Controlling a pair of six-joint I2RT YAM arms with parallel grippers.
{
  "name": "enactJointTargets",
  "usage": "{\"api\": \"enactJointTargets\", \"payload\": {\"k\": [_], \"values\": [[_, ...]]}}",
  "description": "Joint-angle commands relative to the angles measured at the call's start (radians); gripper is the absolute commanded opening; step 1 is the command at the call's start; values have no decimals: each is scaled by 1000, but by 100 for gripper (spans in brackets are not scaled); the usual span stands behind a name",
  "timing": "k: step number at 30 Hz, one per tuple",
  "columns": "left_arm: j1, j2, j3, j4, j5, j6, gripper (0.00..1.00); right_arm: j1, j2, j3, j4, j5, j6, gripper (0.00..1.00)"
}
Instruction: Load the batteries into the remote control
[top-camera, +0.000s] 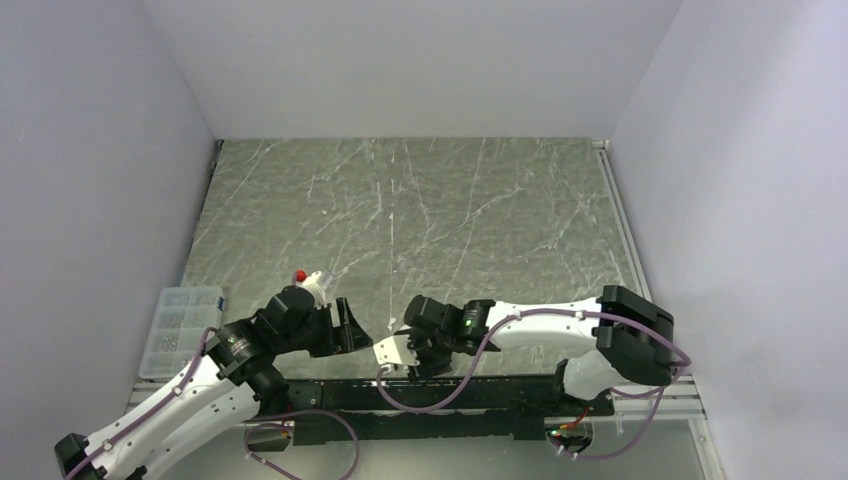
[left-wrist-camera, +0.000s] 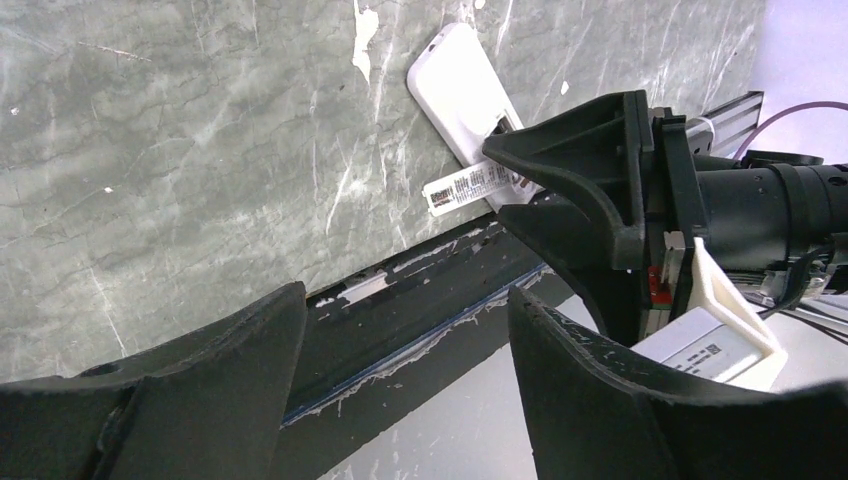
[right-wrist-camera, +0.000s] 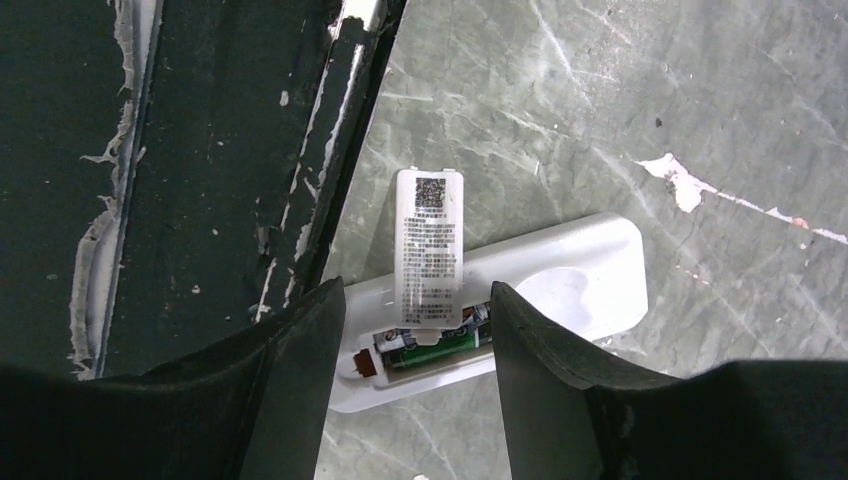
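The white remote control (right-wrist-camera: 560, 280) lies back up on the marble table near its front edge, with the battery compartment open. A green battery (right-wrist-camera: 440, 350) sits in the compartment, and a second one shows partly just behind it. The loose labelled cover (right-wrist-camera: 432, 240) lies crosswise over them. My right gripper (right-wrist-camera: 418, 292) hovers open over the compartment end, one finger on each side of the cover. From the left wrist view the remote control (left-wrist-camera: 460, 80) shows beyond the right gripper's fingers (left-wrist-camera: 590, 190). My left gripper (left-wrist-camera: 405, 300) is open and empty over the black rail, just left of the remote control (top-camera: 392, 350).
A black rail (top-camera: 450, 395) runs along the table's near edge, right beside the remote. A clear plastic parts box (top-camera: 182, 325) sits at the left edge. White walls close in the table on three sides.
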Motion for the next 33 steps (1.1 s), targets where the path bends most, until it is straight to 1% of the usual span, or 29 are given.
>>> {"api": "enactJointTargets", "payload": {"k": [1, 5, 15, 19, 25, 33], "values": [[5, 0, 24, 8, -14, 0, 79, 10, 30, 54, 40, -21, -43, 57], [3, 1, 21, 11, -12, 3, 79, 19, 61, 64, 52, -12, -46, 56], [4, 3, 22, 12, -12, 3, 79, 42, 86, 66, 17, 33, -80, 43], [4, 8, 23, 10, -15, 3, 80, 48, 78, 59, -2, 41, -88, 40], [4, 10, 24, 10, -19, 2, 80, 80, 34, 29, 25, 83, -92, 42], [4, 13, 27, 4, -25, -2, 80, 98, 24, 52, 43, 123, -124, 48]]}}
